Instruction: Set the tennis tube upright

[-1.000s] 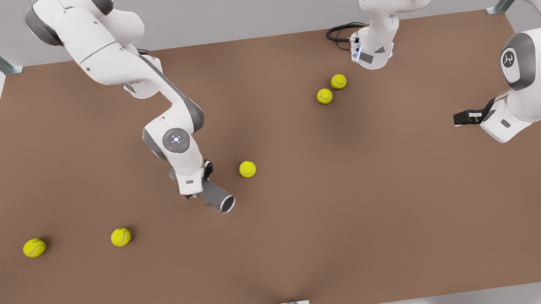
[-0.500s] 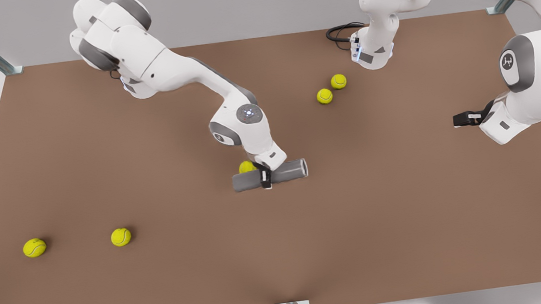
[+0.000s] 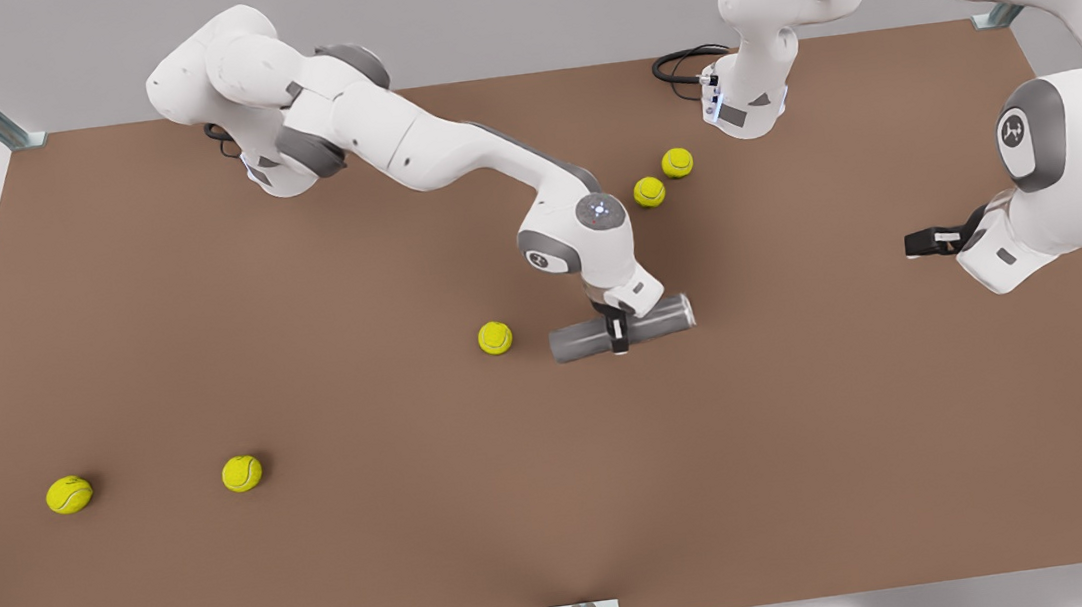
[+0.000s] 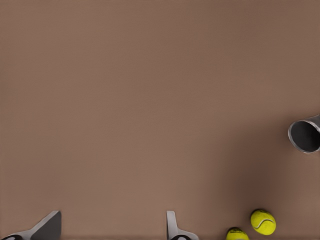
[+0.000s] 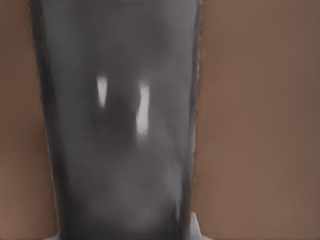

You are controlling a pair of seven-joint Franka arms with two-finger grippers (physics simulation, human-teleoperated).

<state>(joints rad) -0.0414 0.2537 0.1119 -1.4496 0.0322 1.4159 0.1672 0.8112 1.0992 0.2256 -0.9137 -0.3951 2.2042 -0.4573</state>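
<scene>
The tennis tube is a dark grey cylinder held level, its silvery rim pointing to the front view's right. My right gripper is shut on its middle, at the end of the arm reaching in from the front view's left. Up close in the right wrist view the tennis tube shows its grey wall. My left gripper waits open, far off at the front view's right. Its wrist view shows the open left gripper and, farther off, the tennis tube's dark open end.
Several yellow-green tennis balls lie on the brown table: one beside the tube's closed end, two behind it, two at the front view's left. A black cable loops by the far arm base.
My right gripper has carried the tube toward the front view's right, past the nearest ball, turning it from pointing at the camera to lying crosswise. The left arm has barely moved.
</scene>
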